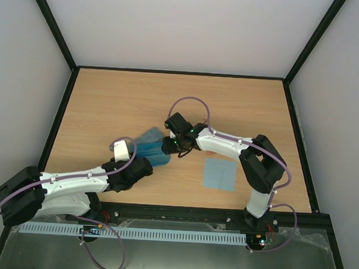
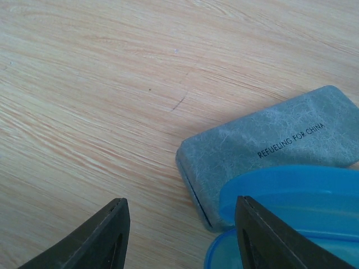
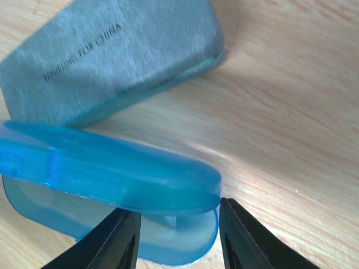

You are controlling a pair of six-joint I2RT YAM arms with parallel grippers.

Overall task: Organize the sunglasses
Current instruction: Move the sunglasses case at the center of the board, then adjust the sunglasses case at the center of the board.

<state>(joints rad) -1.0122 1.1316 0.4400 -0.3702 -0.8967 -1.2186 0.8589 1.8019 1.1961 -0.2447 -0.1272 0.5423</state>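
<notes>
Now, left gripper (image 2: 180,203): open, its two dark fingers (image 2: 101,241) well apart with mostly bare wood between them and the edge of the blue case by the right one; it holds nothing.
Left gripper, contact: in its wrist view the finger on the right stands in front of the blue case (image 2: 291,190); whether it touches the case cannot be told.
Right gripper (image 3: 178,206): jaws part-way apart, straddling the rounded end of the blue case.
Right gripper, grip: the fingertips sit right against the raised lid (image 3: 112,168), and the lower half (image 3: 56,210) fills the gap between them; whether the pads press on it cannot be told.
Blue case: translucent and lying open, the lid tilted up over the lower half.
Writing: "REFUELING FOR CHINA" in small dark capitals on top of the green-grey case (image 2: 269,140); sharp in the left wrist view, blurred at its start in the right wrist view.
Green-grey case: closed, flat on the table (image 1: 109,94), just beside the blue case on its far side.
Place of the cases: about the middle of the table, a little nearer its near edge than its far edge.
Cloth (image 1: 219,174): pale blue square, lying flat near the near edge, to the right of the cases and apart from them.
Sunglasses: no pair can be made out in any view; where they lie cannot be told.
</notes>
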